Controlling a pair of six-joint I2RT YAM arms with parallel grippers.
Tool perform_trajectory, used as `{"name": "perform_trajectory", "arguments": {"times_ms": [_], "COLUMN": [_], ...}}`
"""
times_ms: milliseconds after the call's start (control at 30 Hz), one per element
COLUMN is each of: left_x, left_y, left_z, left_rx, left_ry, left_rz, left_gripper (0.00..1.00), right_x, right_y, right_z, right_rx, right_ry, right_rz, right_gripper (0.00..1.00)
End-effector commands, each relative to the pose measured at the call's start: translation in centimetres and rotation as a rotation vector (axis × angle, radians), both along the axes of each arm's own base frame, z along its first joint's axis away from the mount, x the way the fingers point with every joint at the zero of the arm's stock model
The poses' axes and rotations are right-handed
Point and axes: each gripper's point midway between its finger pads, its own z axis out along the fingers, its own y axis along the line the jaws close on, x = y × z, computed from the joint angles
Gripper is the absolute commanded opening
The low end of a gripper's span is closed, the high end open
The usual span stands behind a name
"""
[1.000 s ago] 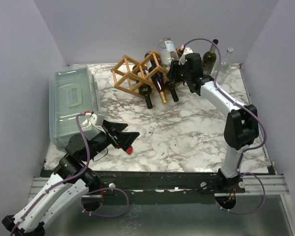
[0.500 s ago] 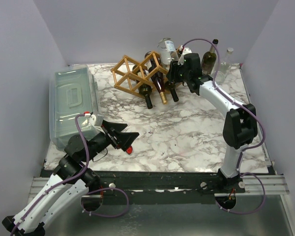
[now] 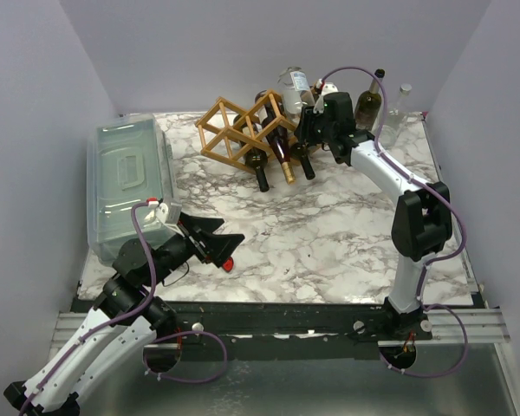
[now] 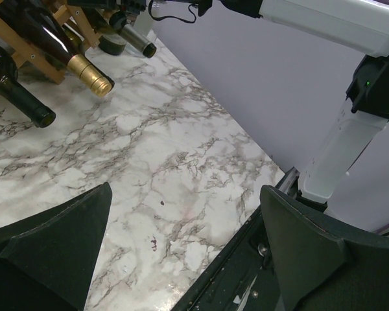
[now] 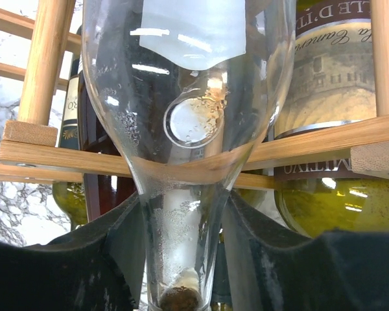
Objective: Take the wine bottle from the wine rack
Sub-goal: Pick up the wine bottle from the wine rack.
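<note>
Status: right gripper (image 3: 315, 123) is at the right end of the rack (image 3: 243, 132), jaws narrow around the neck of the clear bottle (image 5: 185, 110). Pads (image 5: 120, 259) look pressed on the neck on both sides, with the cork end between them, toward the rack's front. The clear bottle lies at the rack's upper right; can't tell which cell. A slat (image 5: 65, 155) crosses at its shoulder, and the body runs away from the gripper into the rack. Its long axis runs across the gripper's approach line. My read: extraction is a straight pull back along that axis, out of the rack's front, not a lift. Dark bottles (image 5: 324, 103) sit just beside it in the rack, so a sideways swing risks knocking them. The left gripper (image 3: 225, 238) is spread wide, holding nothing, well apart from the rack on its near-left side. The right arm is much nearer.
</note>
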Motion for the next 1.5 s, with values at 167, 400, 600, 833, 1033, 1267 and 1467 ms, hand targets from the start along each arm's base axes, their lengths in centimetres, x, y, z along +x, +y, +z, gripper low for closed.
{"name": "perform_trajectory", "arguments": {"times_ms": [167,400,600,833,1033,1267,1467], "left_x": [0.4,0.3,0.3,0.2,0.3,0.3,0.3], "left_y": [0.4,0.5,0.5,0.6,0.6,0.6,0.6], "left_z": [-0.4,-0.4,-0.4,-0.4,-0.4,-0.4,-0.3], "left_rx": [0.001,0.0,-0.002,-0.003,-0.003,0.0,0.001], "left_ry": [0.0,0.0,0.002,0.001,0.001,0.002,0.001], "left_rz": [0.031,0.032,0.032,0.032,0.034,0.034,0.034], "left_gripper": [0.99,0.99,0.99,0.99,0.99,0.99,0.99], "right_x": [0.1,-0.3,-0.8,-1.3,-1.6,-1.8,-1.9], "right_y": [0.5,0.2,0.1,0.1,-0.1,-0.2,-0.5], "right_z": [1.0,3.4,5.9,7.9,10.2,11.8,12.9], "right_rx": [0.014,0.029,0.048,0.073,0.097,0.107,0.108], "right_ry": [-0.024,-0.087,-0.14,-0.184,-0.239,-0.268,-0.289], "right_rz": [-0.002,-0.009,0.0,0.014,0.01,0.007,-0.002], "right_gripper": [0.27,0.01,0.0,0.0,0.0,0.0,0.0]}}
